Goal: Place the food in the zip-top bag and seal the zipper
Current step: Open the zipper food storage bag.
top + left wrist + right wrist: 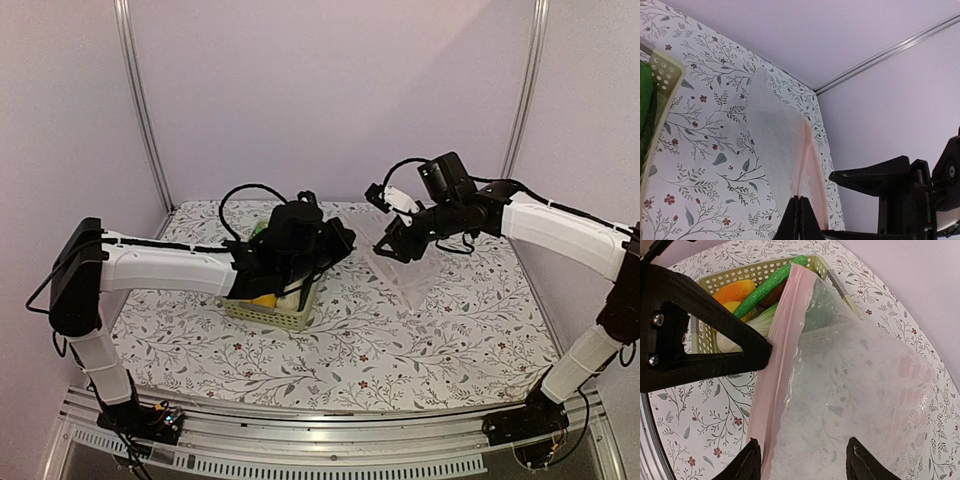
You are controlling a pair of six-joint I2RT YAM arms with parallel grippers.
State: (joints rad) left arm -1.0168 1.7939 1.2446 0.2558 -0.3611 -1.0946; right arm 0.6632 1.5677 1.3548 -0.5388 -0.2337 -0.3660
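Pinched the zipper (807, 161) in the closed left gripper (799, 205), holding the bag (855, 390) upright beside the basket (740, 272). Spread the right gripper (805, 462) open close to it, probably to part the mouth. Found the food (735, 290) lying in the basket.

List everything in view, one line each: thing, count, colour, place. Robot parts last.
basket: one, pale green, under the left arm
cucumber: one, green, in basket
orange piece: one, orange, in basket
yellow piece: one, yellow, in basket
bok choy: one, white and green, in basket
zip-top bag: one, clear, beside basket
zipper: one, pale pink, bag edge nearest basket
tablecloth: one, white floral, covering table
left fingers: black, shut on zipper
right fingers: black, apart, close to bag
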